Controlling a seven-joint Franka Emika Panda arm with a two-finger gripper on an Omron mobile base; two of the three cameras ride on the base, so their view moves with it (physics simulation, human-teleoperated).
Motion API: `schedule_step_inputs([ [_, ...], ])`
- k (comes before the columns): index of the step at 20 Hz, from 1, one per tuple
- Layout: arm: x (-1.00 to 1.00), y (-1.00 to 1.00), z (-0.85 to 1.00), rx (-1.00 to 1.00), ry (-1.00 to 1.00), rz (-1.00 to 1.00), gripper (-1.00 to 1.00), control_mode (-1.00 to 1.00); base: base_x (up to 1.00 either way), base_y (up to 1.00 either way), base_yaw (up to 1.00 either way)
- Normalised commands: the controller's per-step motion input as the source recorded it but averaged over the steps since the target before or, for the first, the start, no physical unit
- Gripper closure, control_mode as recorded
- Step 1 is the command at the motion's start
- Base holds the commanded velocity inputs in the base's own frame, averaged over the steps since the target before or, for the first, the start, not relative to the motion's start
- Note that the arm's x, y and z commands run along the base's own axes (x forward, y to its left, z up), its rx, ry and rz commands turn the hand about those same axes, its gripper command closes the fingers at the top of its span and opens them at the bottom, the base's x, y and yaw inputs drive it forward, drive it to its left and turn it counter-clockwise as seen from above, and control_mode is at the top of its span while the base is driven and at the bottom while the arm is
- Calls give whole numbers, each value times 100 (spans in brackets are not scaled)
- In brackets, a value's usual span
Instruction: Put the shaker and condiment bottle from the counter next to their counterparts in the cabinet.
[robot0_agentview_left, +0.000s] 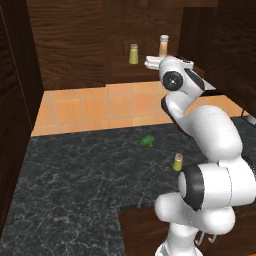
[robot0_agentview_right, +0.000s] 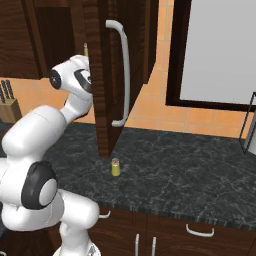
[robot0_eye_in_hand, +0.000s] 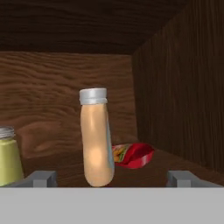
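Note:
In the hand view the peach condiment bottle (robot0_eye_in_hand: 96, 140) stands on the cabinet shelf (robot0_eye_in_hand: 148, 173), white cap up. My gripper (robot0_eye_in_hand: 112, 179) is open, and its fingertips (robot0_eye_in_hand: 41, 178) stand wide on either side of the bottle without touching it. Behind the bottle lies a red snack packet. A yellow-green shaker (robot0_eye_in_hand: 8, 156) stands at the left on the same shelf. From the left base view the hand (robot0_agentview_left: 167, 62) reaches into the cabinet just below the peach bottle (robot0_agentview_left: 163, 46), with the cabinet shaker (robot0_agentview_left: 133, 54) to its left. Another shaker (robot0_agentview_left: 178, 162) (robot0_agentview_right: 116, 167) stands on the black counter (robot0_agentview_left: 75, 190).
A green leafy lump (robot0_agentview_left: 146, 141) lies on the counter behind the shaker. The open cabinet door (robot0_agentview_right: 102, 75) with its grey handle (robot0_agentview_right: 123, 75) hangs right beside my arm. A knife block (robot0_agentview_right: 7, 106) stands at the far left. The cabinet's right wall (robot0_eye_in_hand: 183, 87) is close to the bottle.

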Motion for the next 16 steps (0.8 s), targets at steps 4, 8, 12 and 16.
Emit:
schedule_step_inputs([
  [4,-75,0,-6,0,-4,4,-100,-100,0,0,0],
  [8,-83,8,-6,0,-4,2,-100,-100,0,0,0],
  [12,-97,19,-12,0,-2,1,-100,-100,0,0,0],
  [16,-98,31,-21,0,0,0,-100,-100,0,0,0],
])
